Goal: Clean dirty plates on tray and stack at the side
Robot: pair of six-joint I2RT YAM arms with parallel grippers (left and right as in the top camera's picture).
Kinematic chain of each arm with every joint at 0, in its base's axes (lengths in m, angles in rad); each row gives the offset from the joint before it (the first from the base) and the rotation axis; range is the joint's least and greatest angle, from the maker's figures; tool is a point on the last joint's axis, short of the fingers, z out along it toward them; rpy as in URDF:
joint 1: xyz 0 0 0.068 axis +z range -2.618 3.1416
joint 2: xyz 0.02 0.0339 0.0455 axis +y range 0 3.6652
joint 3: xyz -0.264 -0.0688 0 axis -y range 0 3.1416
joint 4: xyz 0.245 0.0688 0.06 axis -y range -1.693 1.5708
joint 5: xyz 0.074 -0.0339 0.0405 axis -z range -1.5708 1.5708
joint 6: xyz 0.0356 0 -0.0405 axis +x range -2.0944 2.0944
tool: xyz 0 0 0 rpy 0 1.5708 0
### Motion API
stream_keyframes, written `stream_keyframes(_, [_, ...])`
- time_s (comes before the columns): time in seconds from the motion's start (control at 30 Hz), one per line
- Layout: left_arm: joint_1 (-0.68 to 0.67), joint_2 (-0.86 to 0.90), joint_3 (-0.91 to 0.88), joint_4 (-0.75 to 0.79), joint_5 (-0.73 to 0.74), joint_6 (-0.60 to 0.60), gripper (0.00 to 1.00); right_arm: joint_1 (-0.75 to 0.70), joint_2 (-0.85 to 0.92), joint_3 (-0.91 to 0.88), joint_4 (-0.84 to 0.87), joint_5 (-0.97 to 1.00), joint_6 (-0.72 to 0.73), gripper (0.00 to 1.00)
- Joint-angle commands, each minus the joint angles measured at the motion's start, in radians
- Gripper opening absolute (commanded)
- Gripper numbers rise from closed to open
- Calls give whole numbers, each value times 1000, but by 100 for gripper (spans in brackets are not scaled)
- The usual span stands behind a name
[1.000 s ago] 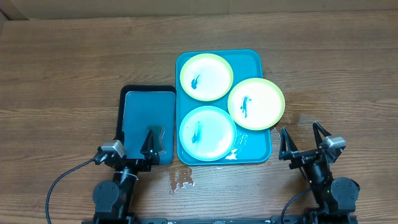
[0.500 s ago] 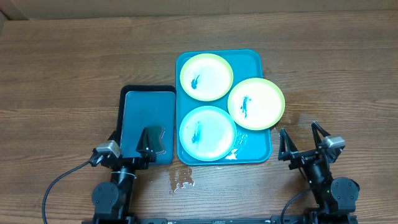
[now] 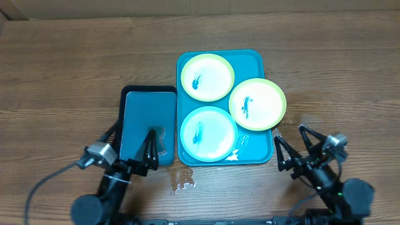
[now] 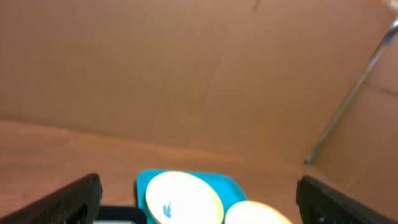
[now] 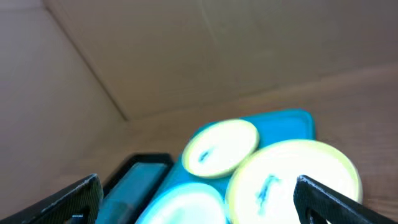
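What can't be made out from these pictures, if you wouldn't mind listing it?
Overhead: the left gripper partly covers the small black-rimmed tray's near end.
Overhead: the right-hand plate hides part of the teal tray's right rim.
Left wrist: blurred; the bottom edge cuts the far plate and leaves out the nearest one.
Right wrist: blur smudges the blue smears; the nearest plate is cut off below.

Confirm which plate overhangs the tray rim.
The right plate juts past the right rim of the tray; far plate and near plate sit inside.
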Motion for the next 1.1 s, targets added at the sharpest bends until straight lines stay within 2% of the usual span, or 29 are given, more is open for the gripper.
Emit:
stream_keyframes(0.0, [5, 184, 261, -163, 37, 116, 100, 0, 126, 236, -111, -26, -12, 100])
stream_keyframes(0.13, [5, 436, 559, -452, 111, 217, 100, 0, 368, 509, -396, -26, -14, 100])
stream_keyframes(0.3, [4, 716, 830, -779, 109, 239, 100, 0, 686, 782, -705, -27, -82, 100])
stream_keyframes(0.33, [4, 758, 861, -828, 109, 242, 100, 0, 730, 811, -735, -29, -81, 100])
stream_keyframes(0.43, [4, 899, 900, -984, 114, 237, 100, 0, 933, 873, -714, -256, -55, 100])
stream_keyframes(0.5, [4, 946, 900, -1032, 114, 238, 100, 17, 991, 873, -712, -280, -63, 100])
stream_keyframes(0.6, [4, 1002, 900, -1087, 111, 245, 100, 110, 1089, 872, -755, -143, -100, 100])
stream_keyframes(0.63, [4, 1040, 900, -1106, 93, 245, 100, 229, 1176, 861, -781, 56, -92, 97])
stream_keyframes(0.7, [4, 1074, 900, -1108, 72, 245, 100, 379, 1297, 845, -789, 278, -25, 96])
stream_keyframes(0.77, [4, 1089, 900, -1110, 72, 244, 100, 443, 1382, 844, -784, 361, 23, 95])
stream_keyframes(0.83, [4, 1098, 900, -1111, 44, 242, 96, 480, 1471, 844, -742, 367, 40, 87])
stream_keyframes(1.03, [4, 1099, 900, -1142, -143, 172, 94, 533, 1685, 844, -618, 330, 79, 45])
stream_keyframes(1.07, [4, 1099, 900, -1149, -166, 166, 94, 533, 1711, 844, -609, 322, 92, 41])
